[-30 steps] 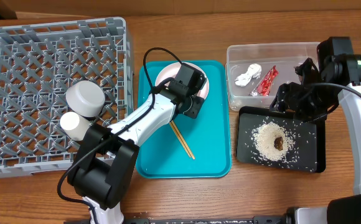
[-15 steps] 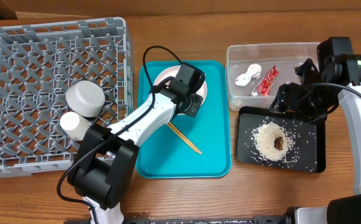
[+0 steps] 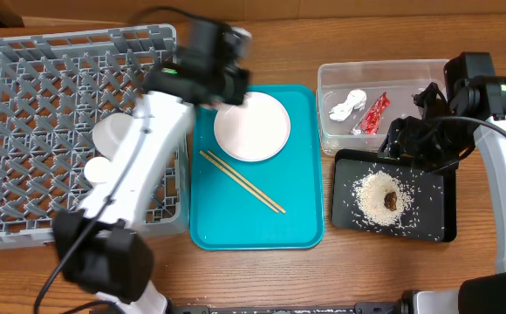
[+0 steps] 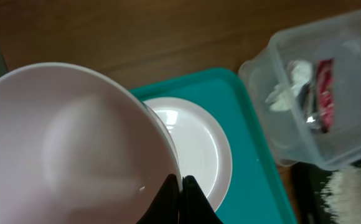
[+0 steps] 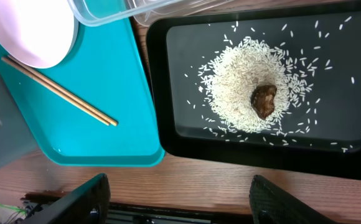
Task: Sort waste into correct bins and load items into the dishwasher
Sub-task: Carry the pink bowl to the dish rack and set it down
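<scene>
My left gripper [image 4: 180, 186] is shut on the rim of the small pinkish bowl [image 4: 68, 143] and holds it above the teal tray's back left corner; in the overhead view the gripper [image 3: 214, 65] is blurred. The round white plate [image 3: 251, 127] and two chopsticks [image 3: 242, 180] lie on the teal tray [image 3: 301, 209]. The grey bowl [image 3: 113, 135] and white cup [image 3: 97, 170] sit in the grey rack [image 3: 26, 96]. My right gripper [image 5: 183, 205] is open and empty over the black tray [image 3: 436, 209], which holds rice [image 3: 377, 194] and a brown lump [image 3: 391, 199].
The clear tub [image 3: 419, 74] at the back right holds the white tissue [image 3: 347, 105] and red wrapper [image 3: 374, 113]. The left arm stretches across the rack's right side. The wooden table edge runs in front of the trays.
My left gripper has lifted the pinkish bowl off the white plate and swung up and left towards the rack. The plate is now bare. The chopsticks have shifted slightly. The right arm has not moved.
</scene>
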Available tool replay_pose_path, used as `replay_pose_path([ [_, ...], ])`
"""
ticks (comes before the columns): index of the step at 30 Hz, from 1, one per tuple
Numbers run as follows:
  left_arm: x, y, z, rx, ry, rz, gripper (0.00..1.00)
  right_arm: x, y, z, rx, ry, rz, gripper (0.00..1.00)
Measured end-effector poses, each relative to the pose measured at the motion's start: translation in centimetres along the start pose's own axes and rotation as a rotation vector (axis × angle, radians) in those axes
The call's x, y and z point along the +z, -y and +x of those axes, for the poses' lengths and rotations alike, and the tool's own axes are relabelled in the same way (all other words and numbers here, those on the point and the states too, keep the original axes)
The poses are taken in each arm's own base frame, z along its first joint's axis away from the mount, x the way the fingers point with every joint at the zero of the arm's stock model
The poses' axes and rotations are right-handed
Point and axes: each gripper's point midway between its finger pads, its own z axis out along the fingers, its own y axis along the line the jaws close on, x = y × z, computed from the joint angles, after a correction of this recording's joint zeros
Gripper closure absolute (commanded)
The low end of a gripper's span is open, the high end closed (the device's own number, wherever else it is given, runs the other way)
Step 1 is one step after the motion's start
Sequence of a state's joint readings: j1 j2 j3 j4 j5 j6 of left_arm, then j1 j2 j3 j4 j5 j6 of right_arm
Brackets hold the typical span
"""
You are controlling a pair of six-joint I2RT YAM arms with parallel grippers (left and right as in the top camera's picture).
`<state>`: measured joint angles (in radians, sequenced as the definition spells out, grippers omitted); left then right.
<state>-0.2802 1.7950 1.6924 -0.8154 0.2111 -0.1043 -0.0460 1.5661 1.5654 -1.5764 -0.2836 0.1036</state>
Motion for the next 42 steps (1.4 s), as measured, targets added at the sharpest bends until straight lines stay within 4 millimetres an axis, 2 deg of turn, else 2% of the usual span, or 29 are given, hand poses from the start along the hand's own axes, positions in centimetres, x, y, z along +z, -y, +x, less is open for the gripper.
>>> replay_pose_path([
  [3,-2.7,-3.2,-1.5,-0.067,0.059,0.11,0.96,0.0,0.0,0.1,0.001,-0.003,0.001,0.27],
  [6,-4.4,-6.5,-2.0,-0.123,0.098,0.189,0.96,0.0,0.0,0.1,0.001,-0.006,0.001,0.27],
  [7,-5.3,-8.1,-2.2,-0.149,0.123,0.229,0.96,0.0,0.0,0.2,0.002,-0.006,0.001,0.27],
  [11,-6.9,-10.9,-2.2,-0.191,0.181,0.377,0.96,0.0,0.1,0.3,0.004,-0.012,0.002,0.27],
  [16,-5.4,-13.4,-1.5,-0.249,0.203,0.558,0.96,0.0,0.1,0.3,0.004,-0.014,0.003,0.27],
  [22,-2.9,-17.5,0.1,-0.345,0.225,0.671,0.96,0.0,0.1,0.6,0.008,-0.024,0.004,0.27],
  [28,-4.0,-21.1,1.1,-0.415,0.291,0.726,0.96,0.0,0.1,0.8,0.01,-0.03,0.005,0.27],
  [29,-4.2,-21.7,1.3,-0.426,0.298,0.725,0.93,0.0,0.1,0.8,0.01,-0.03,0.005,0.27],
  [30,-4.3,-22.3,1.5,-0.438,0.304,0.722,0.86,0.0,0.1,0.8,0.01,-0.031,0.005,0.27],
  [31,-4.4,-22.9,1.8,-0.449,0.309,0.716,0.73,0.0,0.1,0.8,0.01,-0.031,0.005,0.27],
  [32,-4.4,-23.4,2.0,-0.462,0.312,0.711,0.46,0.0,0.1,0.8,0.011,-0.03,0.005,0.27],
  [33,-4.5,-24.1,2.3,-0.472,0.319,0.703,0.23,0.0,0.1,0.8,0.01,-0.03,0.005,0.27],
  [35,-4.9,-25.3,2.8,-0.492,0.332,0.688,0.02,0.0,0.1,0.8,0.011,-0.031,0.005,0.27],
  [42,-7.1,-28.9,4.4,-0.607,0.366,0.646,0.0,0.0,0.1,0.9,0.012,-0.035,0.006,0.27],
])
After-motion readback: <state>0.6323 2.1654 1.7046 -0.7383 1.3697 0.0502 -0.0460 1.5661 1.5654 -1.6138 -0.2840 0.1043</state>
